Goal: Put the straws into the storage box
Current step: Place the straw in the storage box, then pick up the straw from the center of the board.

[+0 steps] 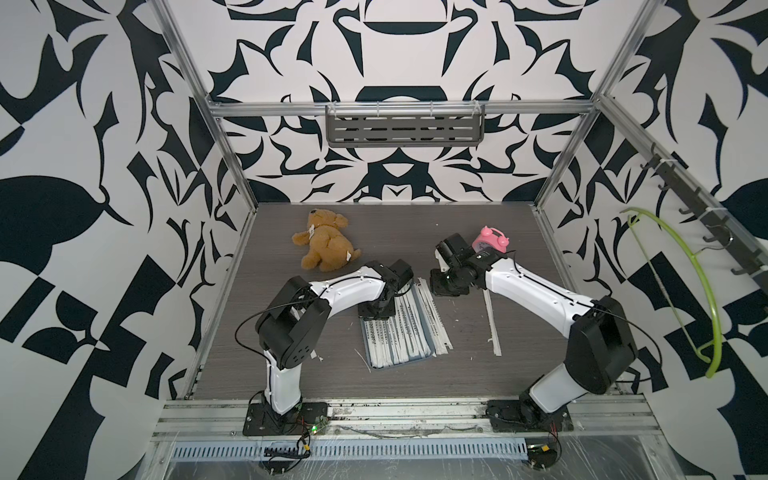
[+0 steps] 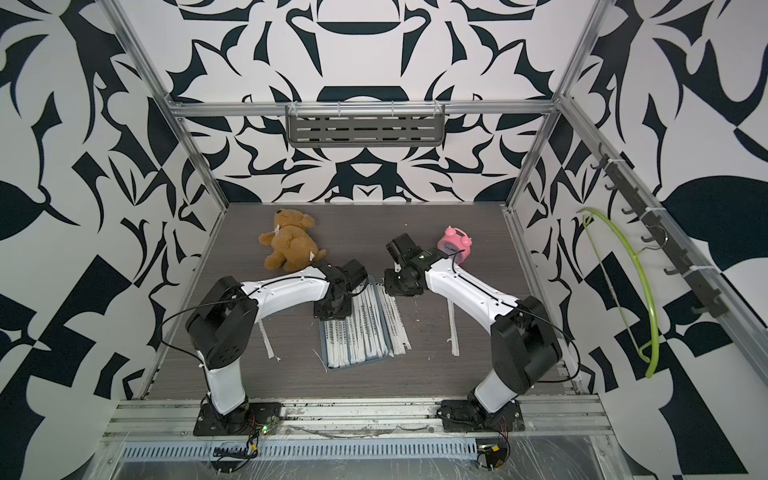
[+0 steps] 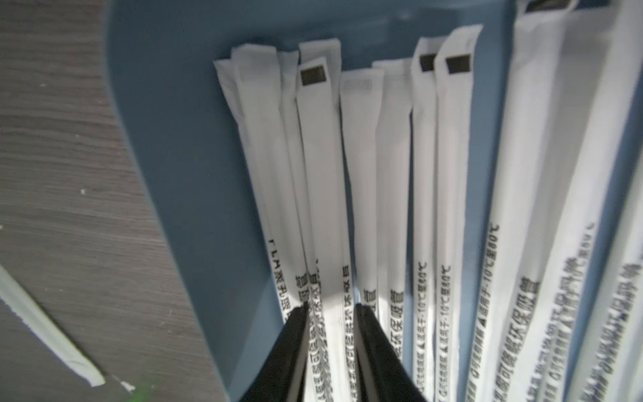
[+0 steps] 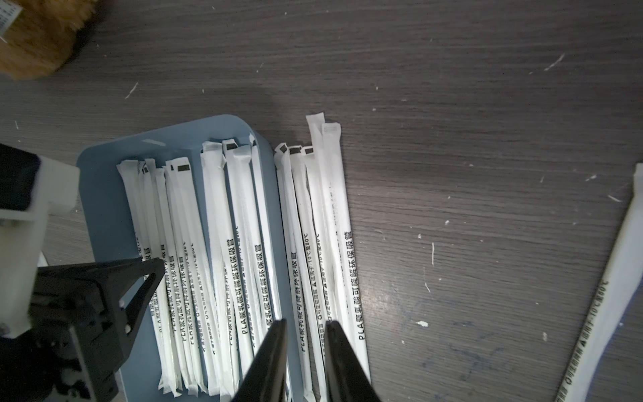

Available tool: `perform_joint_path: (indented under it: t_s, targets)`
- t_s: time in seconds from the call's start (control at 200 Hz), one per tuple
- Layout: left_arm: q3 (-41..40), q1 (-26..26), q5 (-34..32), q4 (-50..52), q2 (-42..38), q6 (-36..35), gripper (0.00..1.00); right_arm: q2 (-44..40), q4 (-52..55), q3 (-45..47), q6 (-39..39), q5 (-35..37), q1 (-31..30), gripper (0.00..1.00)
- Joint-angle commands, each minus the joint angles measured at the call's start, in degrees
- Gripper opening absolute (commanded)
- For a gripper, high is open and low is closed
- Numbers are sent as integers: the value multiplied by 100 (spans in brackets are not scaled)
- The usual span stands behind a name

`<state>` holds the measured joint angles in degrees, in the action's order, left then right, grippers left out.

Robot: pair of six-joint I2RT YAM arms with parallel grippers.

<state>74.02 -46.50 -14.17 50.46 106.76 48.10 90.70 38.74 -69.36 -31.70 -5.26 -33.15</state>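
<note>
I am holding my left tool low over the far end of the storage box [image 1: 401, 360], where most of the straws [image 3: 320, 174] are lying.

My left tool [image 3: 332, 308] is standing slightly parted, its fingers straddling one wrapped straw that is lying flat in the box with the others; I cannot tell whether they are touching it. My right tool [image 4: 307, 323] is also standing narrowly parted and gripping nothing, hanging over a small bundle of straws [image 4: 320, 226] lying on the surface [image 4: 452, 104] just beside the box's right rim. A lone straw [image 1: 492, 324] is lying further right, well apart, and another stray one [image 2: 266, 340] is lying to the left of the box. The teddy bear [image 1: 322, 245] and pink alarm clock [image 1: 492, 241] are sitting behind my arms.
</note>
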Motion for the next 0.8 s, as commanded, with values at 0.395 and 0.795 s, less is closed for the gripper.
perform_joint_path:
  t_s: [0.395,0.795]
  targets:
    - [-669,589,-919,681,-2215,-155,58,-162,51,-44,68,270,-3,24]
    - [-3251,3161,29,-816,-3867,-435,33,-149,19,-1,-5,314,-26,24]
